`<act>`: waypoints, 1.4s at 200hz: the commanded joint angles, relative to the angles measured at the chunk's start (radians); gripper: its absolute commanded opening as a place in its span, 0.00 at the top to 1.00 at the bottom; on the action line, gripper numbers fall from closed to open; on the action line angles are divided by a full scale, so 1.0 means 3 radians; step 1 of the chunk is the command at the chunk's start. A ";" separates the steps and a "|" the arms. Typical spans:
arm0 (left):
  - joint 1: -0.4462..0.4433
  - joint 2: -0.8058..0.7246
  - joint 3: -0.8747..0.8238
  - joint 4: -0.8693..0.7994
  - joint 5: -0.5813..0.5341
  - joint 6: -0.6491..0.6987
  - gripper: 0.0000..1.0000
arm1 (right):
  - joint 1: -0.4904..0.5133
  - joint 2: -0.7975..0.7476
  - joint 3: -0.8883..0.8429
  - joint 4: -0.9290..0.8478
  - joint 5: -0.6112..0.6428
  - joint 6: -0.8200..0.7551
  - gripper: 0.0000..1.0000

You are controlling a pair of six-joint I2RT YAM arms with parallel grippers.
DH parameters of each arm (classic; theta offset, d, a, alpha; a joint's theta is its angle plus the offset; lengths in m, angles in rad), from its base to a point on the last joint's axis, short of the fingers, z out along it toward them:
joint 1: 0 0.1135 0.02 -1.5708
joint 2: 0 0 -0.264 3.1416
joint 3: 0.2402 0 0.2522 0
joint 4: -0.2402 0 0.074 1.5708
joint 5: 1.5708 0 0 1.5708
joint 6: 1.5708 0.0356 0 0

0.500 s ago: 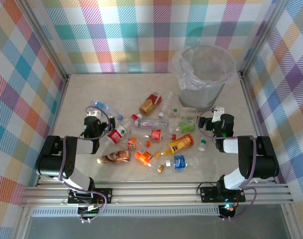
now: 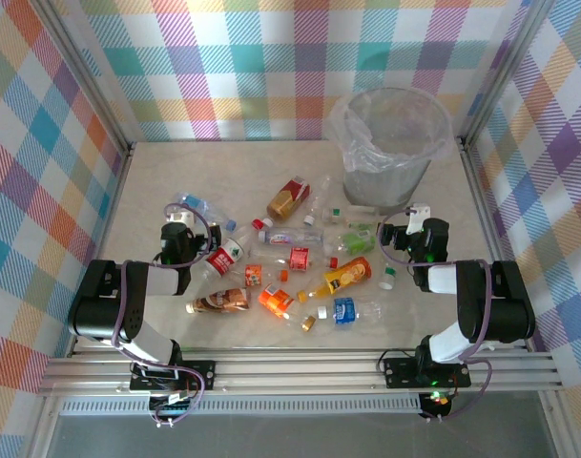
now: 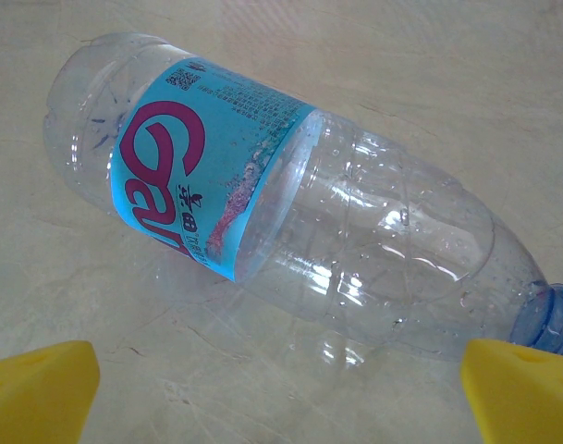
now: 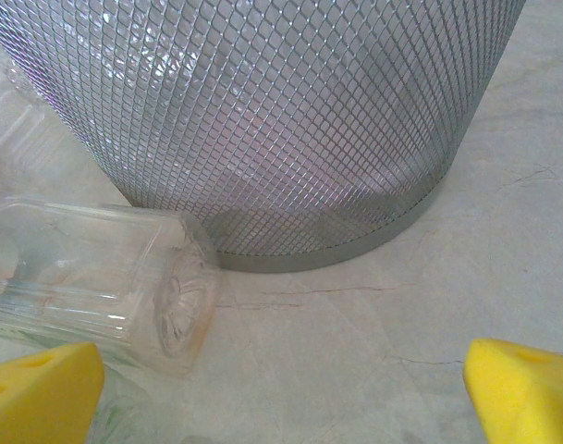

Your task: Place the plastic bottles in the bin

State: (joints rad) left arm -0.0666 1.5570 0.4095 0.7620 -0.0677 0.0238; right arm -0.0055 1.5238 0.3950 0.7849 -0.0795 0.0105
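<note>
— Pale marbled table (image 2: 137, 191), checked pastel walls (image 2: 271, 57) all round. What lies closest to us?

— Closest is a metal rail (image 2: 290, 367) along the near edge. Just past it the plastic bottles (image 2: 298, 256) lie scattered over the middle of the table, all on their sides. At the front are a brown one (image 2: 218, 301), an orange-red one (image 2: 276, 301) and a clear one with a blue label (image 2: 347, 310). An orange one with a yellow label (image 2: 347, 275) lies a little farther back.

— And the left gripper?

— The left gripper (image 3: 281, 398) is low over the left of the table, its yellow fingertips (image 3: 36, 388) wide apart and holding nothing. Just beyond them lies a clear bottle with a turquoise label (image 3: 290, 222), with its blue-tinted neck at the right of the wrist view. The fingertips and that bottle are apart.

— The right one?

— The right gripper (image 4: 281, 398) sits at the right of the scatter, fingers (image 4: 521, 393) spread just as wide, also empty. Beyond its left fingertip a plain clear bottle (image 4: 87, 287) lies with its base turned toward the foot of the bin.

— Where is the bin?

— The bin (image 2: 390, 143) stands upright at the far right of the table, near the back wall, lined with a clear bag (image 2: 342, 124). Its grey mesh wall (image 4: 263, 120) rises right behind that plain clear bottle. I cannot tell whether the two touch.
</note>
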 commanded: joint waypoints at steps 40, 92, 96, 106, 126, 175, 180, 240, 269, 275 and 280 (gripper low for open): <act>0.0015 0.0030 0.0071 0.0095 0.0041 0.0044 0.00 | -0.0016 0.0035 0.0069 0.0124 -0.0011 -0.0012 0.00; 0.0017 0.0024 0.0069 0.0094 0.0042 0.0047 0.00 | -0.0013 0.0037 0.0068 0.0124 -0.0011 -0.0011 0.00; 0.0017 0.0026 0.0069 0.0095 0.0041 0.0046 0.00 | -0.0015 0.0034 0.0068 0.0122 -0.0011 -0.0013 0.00; 0.0013 0.0021 0.0063 0.0095 0.0040 0.0043 0.00 | -0.0015 0.0033 0.0067 0.0121 -0.0011 -0.0011 0.00; 0.0017 0.0020 0.0062 0.0097 0.0042 0.0043 0.00 | -0.0016 0.0034 0.0069 0.0124 -0.0011 -0.0010 0.00; 0.0017 0.0012 0.0015 0.0176 0.0115 0.0076 0.00 | -0.0017 0.0029 0.0054 0.0145 -0.0011 -0.0012 0.00; 0.0017 0.0008 -0.0012 0.0222 0.0121 0.0079 0.00 | -0.0017 0.0029 0.0044 0.0158 -0.0007 -0.0010 0.00; 0.0017 -0.0134 -0.0224 0.0489 0.0066 0.0059 0.00 | -0.0012 -0.0179 -0.0172 0.0374 0.0150 0.0052 0.00; 0.0014 -0.0297 -0.0266 0.0444 0.0030 0.0038 0.00 | -0.0014 -0.0462 -0.0196 0.0165 0.0210 0.0080 0.00; 0.0012 -0.0346 -0.0252 0.0371 0.0024 0.0035 0.00 | -0.0017 -0.0513 -0.0204 0.0125 0.0223 0.0087 0.00; 0.0016 -0.0389 -0.0239 0.0319 0.0022 0.0031 0.00 | -0.0014 -0.0554 -0.0220 0.0106 0.0224 0.0093 0.00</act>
State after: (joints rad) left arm -0.0666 1.5093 0.3363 0.8589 -0.0532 0.0277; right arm -0.0067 1.4281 0.3401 0.8242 -0.0341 0.0181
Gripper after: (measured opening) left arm 0.997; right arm 0.997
